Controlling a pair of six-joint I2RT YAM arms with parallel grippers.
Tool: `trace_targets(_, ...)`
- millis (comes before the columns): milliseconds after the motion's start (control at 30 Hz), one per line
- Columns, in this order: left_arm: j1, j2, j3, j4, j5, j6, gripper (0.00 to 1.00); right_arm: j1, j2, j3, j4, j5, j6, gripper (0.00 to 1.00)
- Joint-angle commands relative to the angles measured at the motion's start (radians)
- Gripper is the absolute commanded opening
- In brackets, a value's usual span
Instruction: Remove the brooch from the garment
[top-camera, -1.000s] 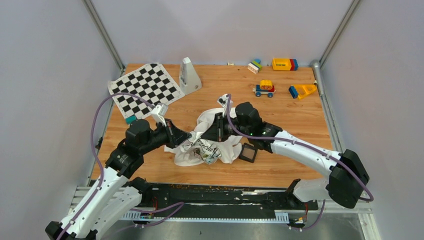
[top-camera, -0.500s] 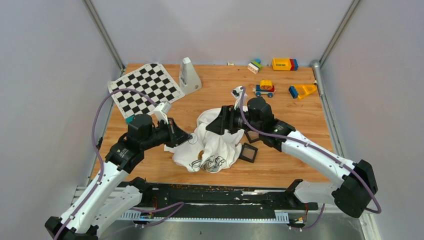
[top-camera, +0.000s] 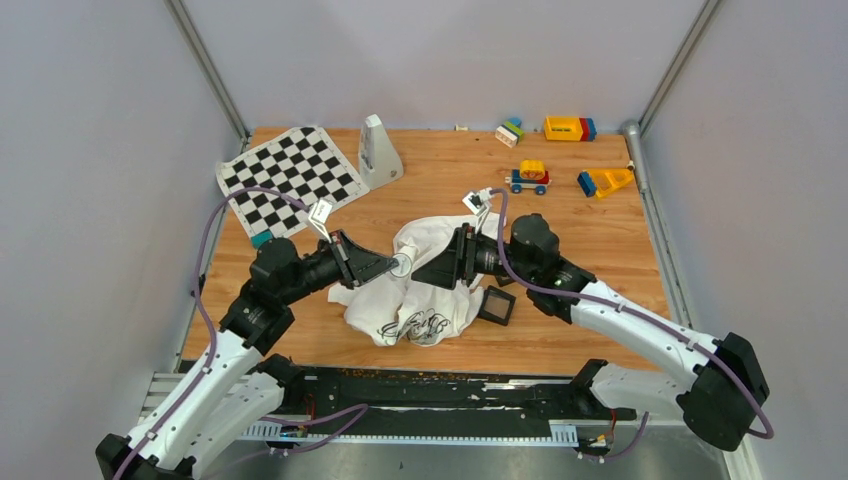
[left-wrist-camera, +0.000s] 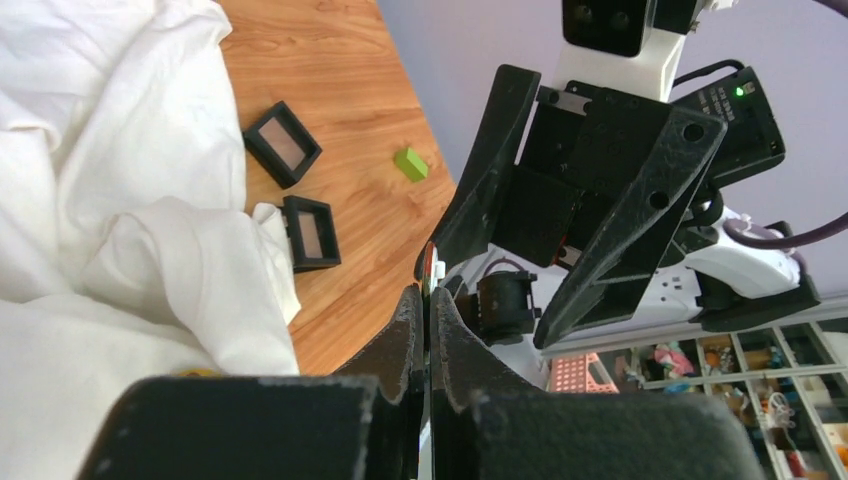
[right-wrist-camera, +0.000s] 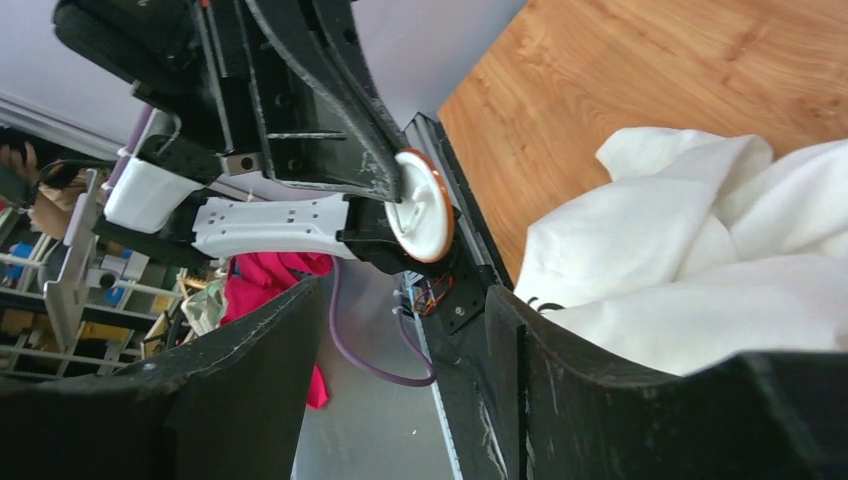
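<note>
Brooch (top-camera: 400, 265): hangs over white garment (top-camera: 430, 305), seemingly clear of the cloth, though hard to confirm from the top view. Sits pinched edge-on between closed fingers of left gripper (top-camera: 391, 266). Faces right gripper (top-camera: 443, 271), fingers spread wide, holding nothing.

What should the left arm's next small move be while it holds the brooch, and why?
Probably hold the brooch nearly still in front of the right gripper, which comes to it. The left gripper is shut on the brooch's edge. In the right wrist view the brooch hangs clear of the garment, with no cloth attached. The right gripper is open.
</note>
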Motion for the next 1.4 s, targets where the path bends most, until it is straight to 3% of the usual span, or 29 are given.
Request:
trace_targets(0,0.000,-0.011,-0.018,0.158,0.038,-0.084,0.00,0.018,0.017,0.017,0.135,-0.040,0.044,0.60)
trace_targets(200,0.000,-0.030,-0.057,0.223,0.043,-0.105,0.00,0.021,0.035,0.022,0.169,-0.040,0.065,0.50)
trace_targets(400,0.000,-0.026,-0.083,0.277,0.060,-0.131,0.00,0.024,0.050,0.020,0.196,-0.037,0.080,0.50)
trace_targets(500,0.000,-0.027,-0.091,0.289,0.062,-0.133,0.00,0.024,0.063,0.028,0.201,-0.037,0.079,0.40)
trace_targets(833,0.000,-0.069,-0.137,0.363,0.061,-0.100,0.00,0.026,0.098,0.064,0.185,-0.039,0.090,0.30)
trace_targets(967,0.000,-0.072,-0.155,0.408,0.068,-0.099,0.00,0.026,0.101,0.075,0.177,-0.047,0.090,0.30)
trace_targets(1133,0.000,-0.089,-0.172,0.428,0.047,-0.115,0.00,0.026,0.102,0.077,0.173,-0.064,0.076,0.40)
trace_targets(1367,0.000,-0.110,-0.205,0.484,0.018,-0.156,0.00,0.027,0.115,0.079,0.199,-0.080,0.069,0.41)
